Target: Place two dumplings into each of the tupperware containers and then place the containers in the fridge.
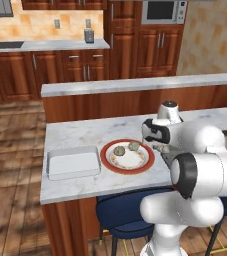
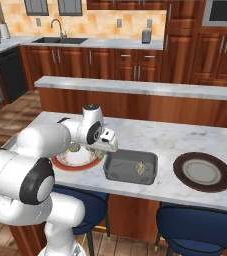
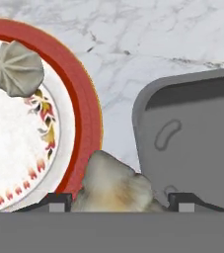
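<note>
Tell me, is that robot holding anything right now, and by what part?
Yes, a dumpling. The end effector pinches it by its two opposite sides, between the red-rimmed plate and the dark grey tupperware container.

Dumpling (image 3: 114, 187) between jaws, dark grey container (image 2: 130, 167), white container (image 1: 73, 162)

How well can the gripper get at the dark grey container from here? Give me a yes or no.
Probably yes. The gripper, closed on a dumpling, hangs right beside the dark grey container. Just a strip of bare counter lies between them, and the container's top is open, with one other dumpling inside.
</note>
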{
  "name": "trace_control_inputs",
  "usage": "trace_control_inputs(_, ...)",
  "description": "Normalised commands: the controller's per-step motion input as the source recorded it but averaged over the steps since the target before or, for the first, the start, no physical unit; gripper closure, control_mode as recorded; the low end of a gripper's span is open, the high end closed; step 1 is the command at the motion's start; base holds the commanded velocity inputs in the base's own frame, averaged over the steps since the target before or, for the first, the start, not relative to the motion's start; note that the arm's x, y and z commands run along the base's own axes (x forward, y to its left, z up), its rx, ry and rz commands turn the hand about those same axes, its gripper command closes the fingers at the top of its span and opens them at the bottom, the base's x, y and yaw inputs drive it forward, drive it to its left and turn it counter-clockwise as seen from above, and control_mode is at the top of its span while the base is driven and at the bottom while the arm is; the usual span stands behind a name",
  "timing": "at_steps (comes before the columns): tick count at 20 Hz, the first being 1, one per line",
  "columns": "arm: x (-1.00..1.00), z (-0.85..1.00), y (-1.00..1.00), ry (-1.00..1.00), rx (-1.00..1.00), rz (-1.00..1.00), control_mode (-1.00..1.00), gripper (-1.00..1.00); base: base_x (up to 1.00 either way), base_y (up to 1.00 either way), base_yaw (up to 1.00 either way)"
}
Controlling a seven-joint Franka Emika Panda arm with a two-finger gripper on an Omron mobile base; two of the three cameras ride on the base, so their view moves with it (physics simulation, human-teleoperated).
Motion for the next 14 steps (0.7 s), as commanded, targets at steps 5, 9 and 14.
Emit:
trace_control_inputs(5, 0.04, 0.06, -0.77, 0.23, 0.04, -0.17, -1.0, 1.0, 0.0, 0.0, 0.0)
trace_control_inputs(9, 0.0, -0.18, -0.51, 0.17, 0.17, -0.06, -1.0, 1.0, 0.0, 0.0, 0.0)
trace_control_inputs(14, 0.14, -0.41, -0.18, 0.01, 0.04, 0.0, -1.0, 1.0, 0.0, 0.0, 0.0)
